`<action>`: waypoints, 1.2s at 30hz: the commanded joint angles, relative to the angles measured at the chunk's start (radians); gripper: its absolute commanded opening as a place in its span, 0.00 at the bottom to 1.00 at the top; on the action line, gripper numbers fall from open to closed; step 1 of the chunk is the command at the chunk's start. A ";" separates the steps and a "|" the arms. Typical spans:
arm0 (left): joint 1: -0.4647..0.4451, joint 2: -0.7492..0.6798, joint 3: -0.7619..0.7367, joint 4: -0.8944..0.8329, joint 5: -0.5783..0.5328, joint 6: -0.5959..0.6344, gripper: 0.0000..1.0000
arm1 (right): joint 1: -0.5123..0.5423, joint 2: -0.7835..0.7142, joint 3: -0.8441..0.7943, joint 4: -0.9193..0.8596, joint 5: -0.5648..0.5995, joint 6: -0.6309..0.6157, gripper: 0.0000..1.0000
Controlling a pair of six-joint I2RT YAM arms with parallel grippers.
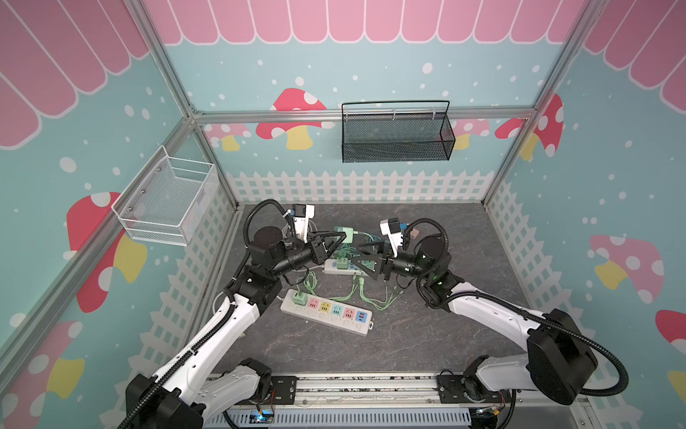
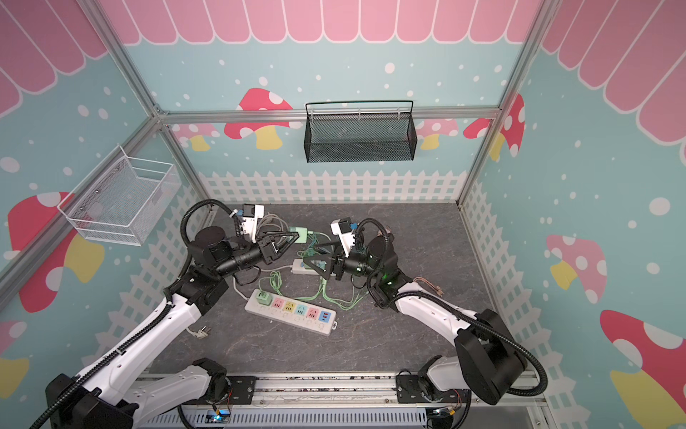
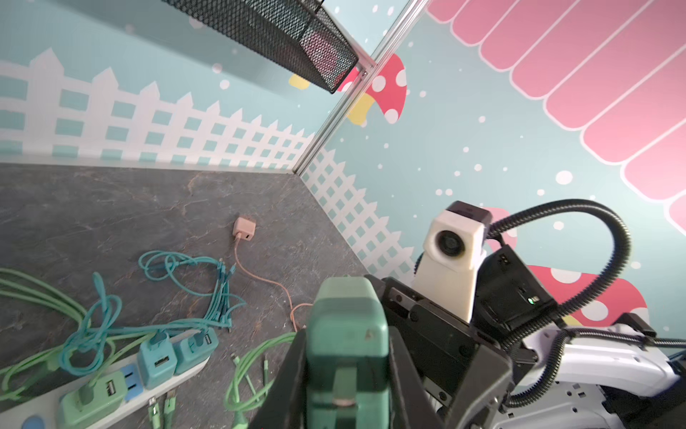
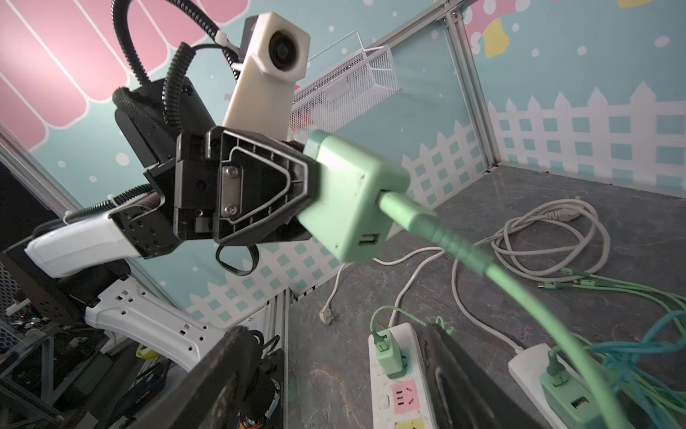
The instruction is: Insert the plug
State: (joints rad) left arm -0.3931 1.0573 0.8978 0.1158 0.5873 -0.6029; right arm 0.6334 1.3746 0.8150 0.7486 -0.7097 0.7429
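The left gripper point(image 1: 338, 237) is pinching the green plug point(image 1: 347, 234), holding it in the air over the back-middle of the tabletop point(image 1: 427, 334) — the right gripper point(image 1: 358, 255) is hovering close by, jaws spread.

The near bench point(image 1: 427, 345) and its right side lie bare, free for passage. The middle is crowded: coloured power strip point(image 1: 326, 312), white power strip point(image 1: 330, 266), green cables point(image 1: 386, 299) tangled between. Above them the left pincer point(image 3: 347, 364), gripping a green plug point(image 1: 347, 234), and the spread right pincer point(image 4: 334, 330) nearly meet.
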 commanded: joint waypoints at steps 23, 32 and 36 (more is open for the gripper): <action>0.003 -0.070 -0.167 0.461 0.117 -0.125 0.00 | -0.007 0.120 0.124 0.350 -0.066 0.257 0.53; 0.000 -0.050 -0.166 0.505 0.135 -0.138 0.00 | -0.008 0.145 0.153 0.365 -0.095 0.274 0.47; -0.004 -0.040 -0.166 0.522 0.149 -0.146 0.00 | -0.007 0.153 0.165 0.371 -0.108 0.278 0.45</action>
State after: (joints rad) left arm -0.3923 1.0153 0.7353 0.5701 0.6861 -0.7288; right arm 0.6289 1.5146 0.9478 1.0771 -0.8043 0.9966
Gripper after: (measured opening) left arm 0.236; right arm 0.449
